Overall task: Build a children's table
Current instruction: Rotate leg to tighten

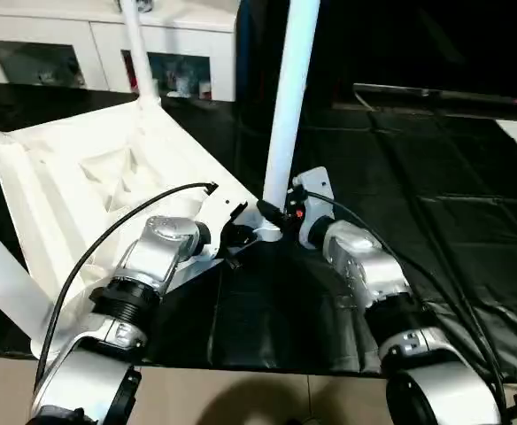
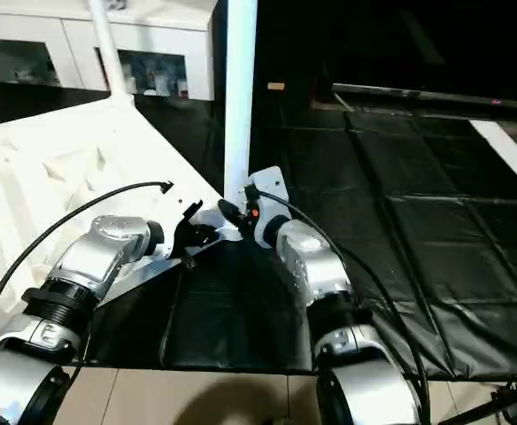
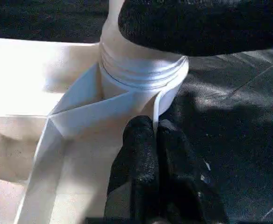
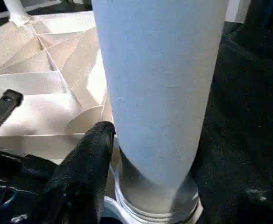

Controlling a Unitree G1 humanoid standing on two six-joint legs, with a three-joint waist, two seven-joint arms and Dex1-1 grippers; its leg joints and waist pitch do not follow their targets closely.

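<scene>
Nearest you, your left gripper (image 1: 235, 235): fingers (image 3: 146, 158) pressed together, gripping the table top's thin rim beside the corner socket (image 3: 141, 74). Your right gripper (image 1: 276, 215): fingers parted around the base of the upright leg (image 1: 289, 97) seated in that socket; whether it grips, you cannot tell. Beyond, the top lies ribbed side up on black sheeting (image 1: 418, 204). Farther back, another leg (image 1: 139, 53) stands before a white cabinet (image 1: 99, 44).

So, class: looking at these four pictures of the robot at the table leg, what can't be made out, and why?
- Top of the near leg: cut off by the head view's upper edge.
- Right gripper's second finger: hidden behind that leg in the right wrist view.
- Whether the leg is fully seated in the corner socket: a dark finger crosses the left wrist view.
</scene>
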